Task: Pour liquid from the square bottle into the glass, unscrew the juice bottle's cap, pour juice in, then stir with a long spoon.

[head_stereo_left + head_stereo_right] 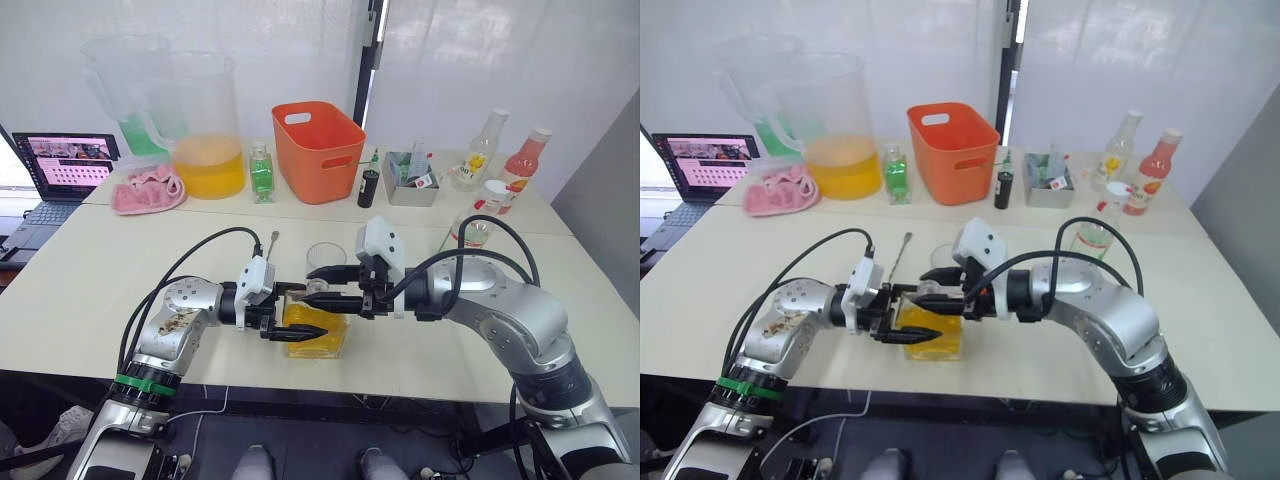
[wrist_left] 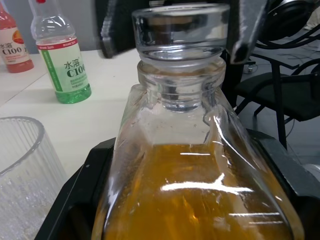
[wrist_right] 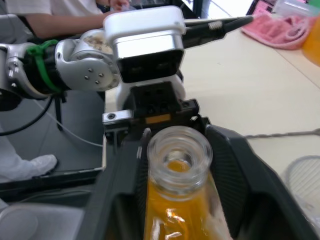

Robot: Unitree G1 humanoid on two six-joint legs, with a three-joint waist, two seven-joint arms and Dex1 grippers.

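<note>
A pale surface [image 1: 90,270] stands before white curtained walls. Along its far edge sit a laptop [image 1: 58,170], a pink cloth [image 1: 148,190], 2 big pitchers, one [image 1: 203,125] holding orange liquid, a small green bottle [image 1: 261,173], an orange bin [image 1: 318,150], a grey box [image 1: 410,180], and yellow-labelled [image 1: 478,151] and pink [image 1: 524,160] bottles.

The square bottle [image 1: 318,330] stands upright at the near edge, centre. The left tool [image 1: 288,327] is closed on its body, a finger on each side. The right tool [image 1: 322,285] is at the bottle's stopper, a finger on each side.

The glass [image 1: 325,257] stands just beyond the bottle. The long spoon [image 1: 270,243] lies left of the glass. The juice bottle [image 1: 468,232] stands to the right, partly behind the right arm.
</note>
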